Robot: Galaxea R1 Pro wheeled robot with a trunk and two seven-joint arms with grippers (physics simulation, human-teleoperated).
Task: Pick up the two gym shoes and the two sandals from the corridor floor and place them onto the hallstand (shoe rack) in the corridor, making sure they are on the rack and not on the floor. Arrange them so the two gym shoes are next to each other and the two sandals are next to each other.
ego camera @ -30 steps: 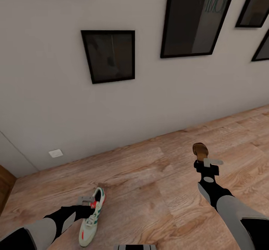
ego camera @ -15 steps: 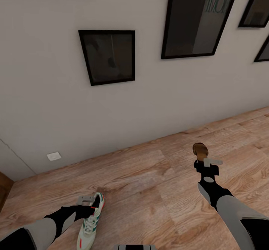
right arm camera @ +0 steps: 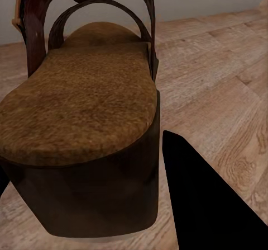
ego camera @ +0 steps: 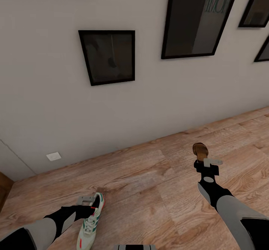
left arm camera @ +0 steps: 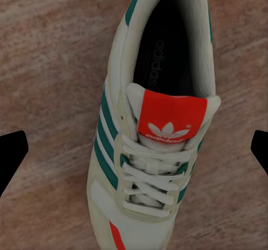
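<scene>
One gym shoe (ego camera: 89, 224), white with teal stripes and a red tongue, lies on the corridor floor (ego camera: 149, 194) at the lower left. My left gripper (ego camera: 86, 200) hovers over it, open; in the left wrist view the gym shoe (left arm camera: 156, 132) sits between the two widely spread fingertips (left arm camera: 11, 155). My right gripper (ego camera: 207, 163) is shut on a brown sandal (ego camera: 200, 151) and holds it above the floor. In the right wrist view the sandal (right arm camera: 84, 104) looms close, with a black finger (right arm camera: 206, 199) against its sole. The hallstand is out of view.
A pale wall (ego camera: 149, 100) with several dark framed pictures (ego camera: 107, 56) stands just ahead, with a small white wall plate (ego camera: 53, 156) low on it. A brown wooden edge (ego camera: 3, 188) shows at the far left. Open plank floor lies between my arms.
The view swung slightly over the first half second, shifting the wall pictures and the gym shoe in the picture. Both arms keep their poses; the sandal stays gripped.
</scene>
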